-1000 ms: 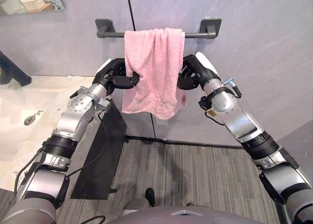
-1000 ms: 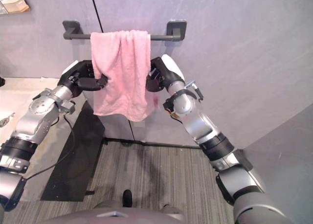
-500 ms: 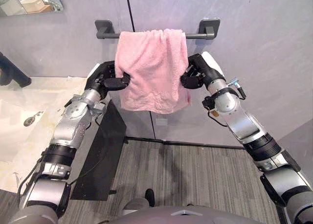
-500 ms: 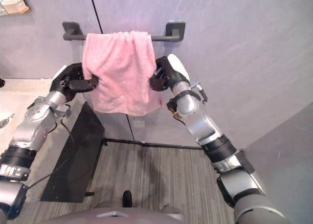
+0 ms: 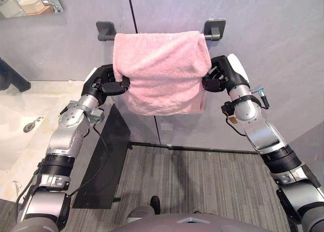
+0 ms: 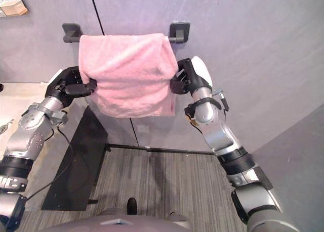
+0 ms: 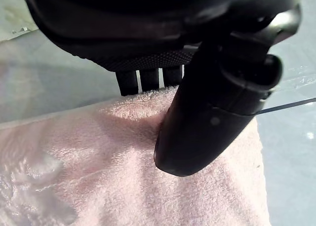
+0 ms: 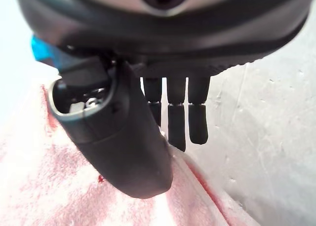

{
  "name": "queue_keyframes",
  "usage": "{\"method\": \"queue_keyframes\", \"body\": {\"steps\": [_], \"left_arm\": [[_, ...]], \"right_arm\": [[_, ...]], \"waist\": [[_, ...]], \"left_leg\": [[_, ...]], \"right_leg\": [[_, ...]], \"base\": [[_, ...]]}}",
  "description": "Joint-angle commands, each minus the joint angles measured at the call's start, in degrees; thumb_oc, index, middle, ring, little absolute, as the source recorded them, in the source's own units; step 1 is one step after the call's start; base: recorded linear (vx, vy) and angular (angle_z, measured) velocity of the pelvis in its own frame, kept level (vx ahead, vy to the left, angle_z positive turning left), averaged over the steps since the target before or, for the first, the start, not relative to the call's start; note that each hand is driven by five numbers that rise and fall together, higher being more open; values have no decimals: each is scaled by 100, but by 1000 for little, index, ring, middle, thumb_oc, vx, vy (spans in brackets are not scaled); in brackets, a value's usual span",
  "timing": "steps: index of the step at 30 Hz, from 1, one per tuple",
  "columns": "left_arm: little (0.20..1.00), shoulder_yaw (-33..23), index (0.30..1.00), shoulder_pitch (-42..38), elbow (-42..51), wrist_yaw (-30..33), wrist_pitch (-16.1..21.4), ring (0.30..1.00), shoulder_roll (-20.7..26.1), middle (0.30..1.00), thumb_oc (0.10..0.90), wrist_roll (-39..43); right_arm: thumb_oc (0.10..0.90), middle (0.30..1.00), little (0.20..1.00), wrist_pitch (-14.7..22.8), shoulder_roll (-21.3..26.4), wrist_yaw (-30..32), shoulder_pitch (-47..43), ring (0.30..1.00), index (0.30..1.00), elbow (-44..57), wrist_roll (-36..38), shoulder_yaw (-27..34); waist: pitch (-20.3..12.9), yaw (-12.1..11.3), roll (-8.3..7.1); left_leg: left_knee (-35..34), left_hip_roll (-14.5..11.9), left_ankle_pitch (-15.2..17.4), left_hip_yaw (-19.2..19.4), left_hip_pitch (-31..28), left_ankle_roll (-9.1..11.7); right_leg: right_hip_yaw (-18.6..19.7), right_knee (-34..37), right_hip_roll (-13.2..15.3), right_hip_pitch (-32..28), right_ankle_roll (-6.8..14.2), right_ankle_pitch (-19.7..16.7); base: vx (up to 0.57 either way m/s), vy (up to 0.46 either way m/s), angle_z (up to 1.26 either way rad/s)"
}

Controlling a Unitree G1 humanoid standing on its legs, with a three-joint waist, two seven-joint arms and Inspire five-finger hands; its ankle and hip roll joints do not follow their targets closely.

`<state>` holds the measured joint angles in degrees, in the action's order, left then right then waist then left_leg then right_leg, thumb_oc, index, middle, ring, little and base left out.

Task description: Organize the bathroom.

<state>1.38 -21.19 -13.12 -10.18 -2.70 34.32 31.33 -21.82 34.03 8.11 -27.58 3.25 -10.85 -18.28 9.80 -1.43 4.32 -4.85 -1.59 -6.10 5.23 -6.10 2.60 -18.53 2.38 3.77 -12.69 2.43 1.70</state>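
A pink towel (image 5: 161,70) hangs spread wide over a dark towel bar (image 5: 104,30) fixed to the grey wall (image 5: 273,34); its lower hem hangs slightly uneven. The left robot hand (image 5: 104,81) pinches the towel's left edge, thumb (image 7: 207,122) pressed on the front of the cloth and fingers (image 7: 148,80) tucked behind it; the right robot hand (image 5: 218,77) grips the right edge the same way, thumb (image 8: 123,147) in front and fingers (image 8: 177,122) behind.
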Motion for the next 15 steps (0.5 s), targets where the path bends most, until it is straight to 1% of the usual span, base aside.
{"method": "queue_keyframes", "body": {"steps": [1,8,10,15], "left_arm": [[900,-263,900,212,84,47,272,900,311,900,800,219],[900,-313,900,684,18,60,19,900,-24,900,800,285],[900,-395,900,928,-16,28,25,900,-160,900,800,229],[900,-533,900,1306,-84,-18,57,900,-315,900,800,193]], "right_arm": [[800,900,900,152,311,132,238,900,900,138,-261,249],[800,900,900,250,192,-115,673,900,900,27,-229,248],[800,900,900,342,159,-153,887,900,900,21,-260,301],[800,900,900,457,107,-186,1223,900,900,10,-343,367]], "waist": [[-554,-144,-44],[-537,-177,-73],[-524,-187,-87],[-502,-198,-91]], "left_leg": [[167,-249,524,160,-107,439],[182,-239,530,124,-103,425],[202,-246,530,123,-89,420],[204,-245,531,124,-81,405]], "right_leg": [[444,-342,192,474,411,258],[409,-330,197,461,417,249],[401,-329,196,461,410,248],[403,-327,191,477,406,238]], "base": [[0,0,0],[-4,-10,0],[0,0,0],[-16,-11,0]]}}
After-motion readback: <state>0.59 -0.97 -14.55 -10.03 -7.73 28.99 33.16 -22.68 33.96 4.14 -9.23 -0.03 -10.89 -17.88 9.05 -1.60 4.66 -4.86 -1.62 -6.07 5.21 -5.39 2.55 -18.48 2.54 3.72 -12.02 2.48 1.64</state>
